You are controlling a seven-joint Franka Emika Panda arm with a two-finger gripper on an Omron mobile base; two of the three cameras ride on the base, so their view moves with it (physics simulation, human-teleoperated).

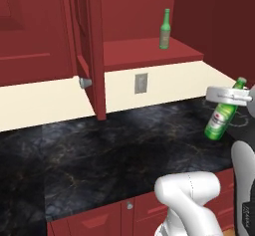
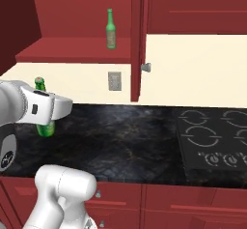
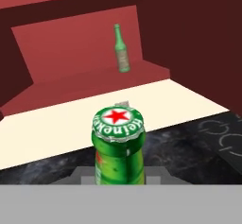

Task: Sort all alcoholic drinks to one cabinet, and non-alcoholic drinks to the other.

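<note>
- The fingers (image 1: 225, 100) pinch the bright green bottle (image 1: 222, 116) near its neck; it hangs tilted, its base above the dark surface (image 1: 124, 150) near the right edge in the left base view.
- The paler olive bottle (image 1: 165, 29) stands upright on the shelf (image 1: 149, 51) of the open cabinet, well apart from the held one.
- Judging by the task, the step in hand is carrying the second green bottle up to join the first.
- To do it well, bring the bottle upright before it reaches the shelf, so the base lands flat.
- Lift the base clear of the shelf's front edge, and keep away from the open cabinet door (image 1: 92, 46) on the left.
- Set it beside the olive bottle, not touching, since a nudge could topple that slim bottle.
- Release only once the base rests fully on the shelf.
</note>
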